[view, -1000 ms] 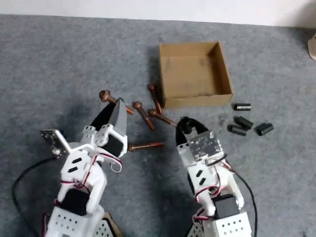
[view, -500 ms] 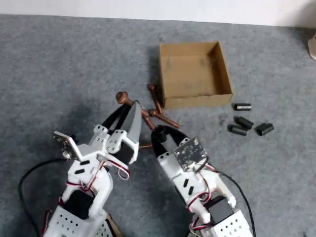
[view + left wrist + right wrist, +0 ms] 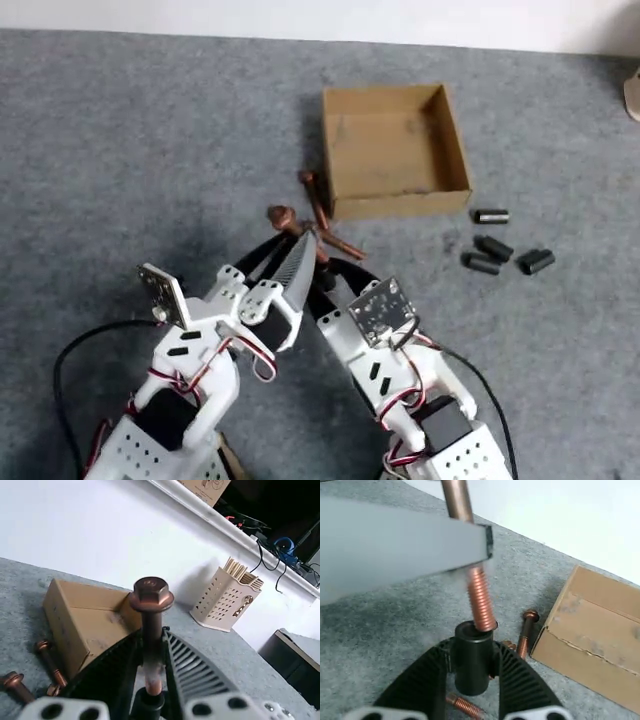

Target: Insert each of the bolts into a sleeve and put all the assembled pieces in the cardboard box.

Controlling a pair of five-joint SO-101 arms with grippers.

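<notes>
My left gripper [image 3: 151, 642] is shut on a copper bolt [image 3: 150, 600], held head up. The bolt's threaded tip [image 3: 481, 602] rests at the mouth of a black sleeve [image 3: 472, 657], which my right gripper [image 3: 472, 667] is shut on and holds upright. In the high view both grippers meet in front of the cardboard box [image 3: 395, 150], the left gripper [image 3: 292, 252] with the bolt [image 3: 281, 216] just left of the right gripper [image 3: 327, 278]. Three loose bolts [image 3: 315, 200] lie by the box's near left corner. Four loose sleeves [image 3: 488, 250] lie to the right of the box.
The open cardboard box [image 3: 82, 615] holds nothing that I can see. A perforated pencil holder [image 3: 225, 600] stands beyond it by the wall. Another loose bolt [image 3: 465, 705] lies on the grey carpet under the right gripper. Bare carpet stretches to the left.
The left gripper has carried the bolt to the right and the right gripper has swung left with the sleeve. The bolt's tip now sits at the sleeve's mouth.
</notes>
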